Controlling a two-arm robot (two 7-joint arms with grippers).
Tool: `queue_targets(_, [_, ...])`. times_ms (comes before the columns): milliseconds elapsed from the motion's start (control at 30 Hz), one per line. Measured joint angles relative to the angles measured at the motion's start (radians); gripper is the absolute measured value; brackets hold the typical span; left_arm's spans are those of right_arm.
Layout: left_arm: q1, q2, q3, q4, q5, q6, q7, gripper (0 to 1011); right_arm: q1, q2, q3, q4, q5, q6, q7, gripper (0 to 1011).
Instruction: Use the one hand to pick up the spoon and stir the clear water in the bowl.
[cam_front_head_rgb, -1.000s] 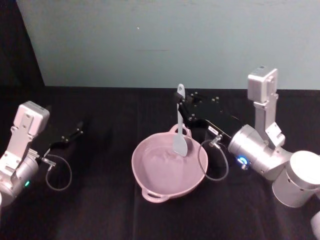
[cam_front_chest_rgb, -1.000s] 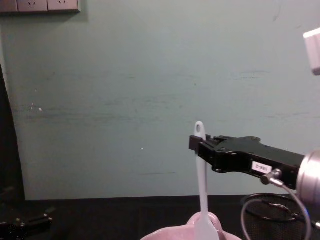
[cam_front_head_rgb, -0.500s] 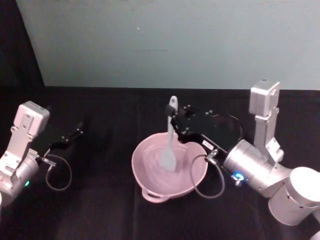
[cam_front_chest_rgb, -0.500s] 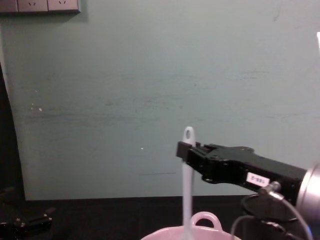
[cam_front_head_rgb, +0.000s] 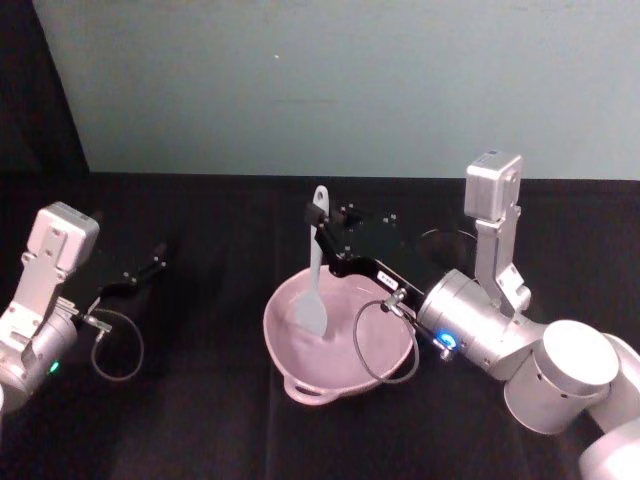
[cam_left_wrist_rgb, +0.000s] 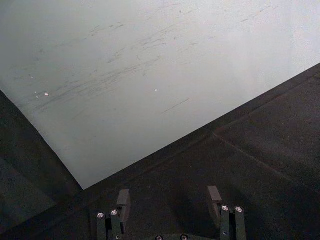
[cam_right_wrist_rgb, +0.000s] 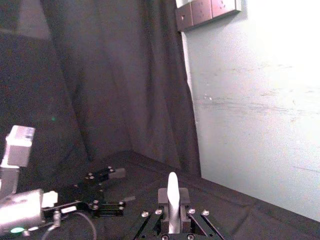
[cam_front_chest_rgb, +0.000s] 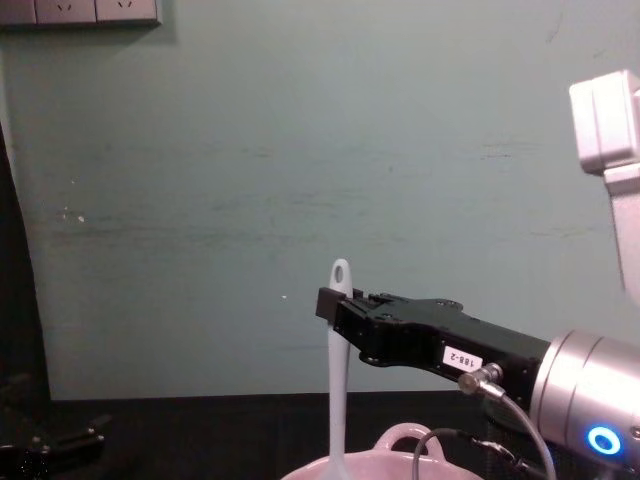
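A pale pink bowl (cam_front_head_rgb: 375, 372) sits mid-table; its rim and loop handle (cam_front_chest_rgb: 405, 438) show at the bottom of the chest view. The white spoon (cam_front_head_rgb: 314, 278) stands nearly upright, its flat blade down inside the bowl on the bowl's left side. My right gripper (cam_front_head_rgb: 318, 222) is shut on the spoon's handle just below the hole at its end; it reaches in from the right (cam_front_chest_rgb: 330, 303). In the right wrist view the handle's tip (cam_right_wrist_rgb: 172, 199) sticks up between the closed fingers. My left gripper (cam_front_head_rgb: 158, 258) rests at the left of the table, open (cam_left_wrist_rgb: 170, 199), holding nothing.
Black cloth covers the table (cam_front_head_rgb: 200, 400), with a pale teal wall (cam_front_head_rgb: 300, 90) behind. A black wire-mesh cup (cam_front_head_rgb: 445, 243) stands behind the right arm. The right arm's cable (cam_front_head_rgb: 375, 345) loops over the bowl's right rim.
The right gripper has carried the spoon leftwards across the bowl, from its far right rim to its left side, with the blade lower in the bowl. The left arm has not moved.
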Motion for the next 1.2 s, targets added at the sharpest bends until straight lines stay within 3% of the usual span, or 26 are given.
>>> queue_targets(267, [0.0,0.0,0.0,0.0,0.0,0.0,0.0,1005,0.025,-0.004,0.027,0.047,-0.02,-0.011,-0.015,127])
queue_targets(533, [0.0,0.0,0.0,0.0,0.0,0.0,0.0,1005,-0.012,0.035,0.079,-0.006,-0.015,-0.01,-0.022,127])
queue_targets(700, [0.0,0.0,0.0,0.0,0.0,0.0,0.0,1005,-0.038,0.05,0.092,-0.037,-0.009,-0.004,-0.022,127])
queue_targets(967, [0.0,0.0,0.0,0.0,0.0,0.0,0.0,1005,-0.08,0.06,0.085,-0.091,-0.002,0.014,-0.017,127])
queue_targets(1200, [0.0,0.0,0.0,0.0,0.0,0.0,0.0,1005,-0.096,0.05,0.046,-0.117,0.004,0.029,0.0,127])
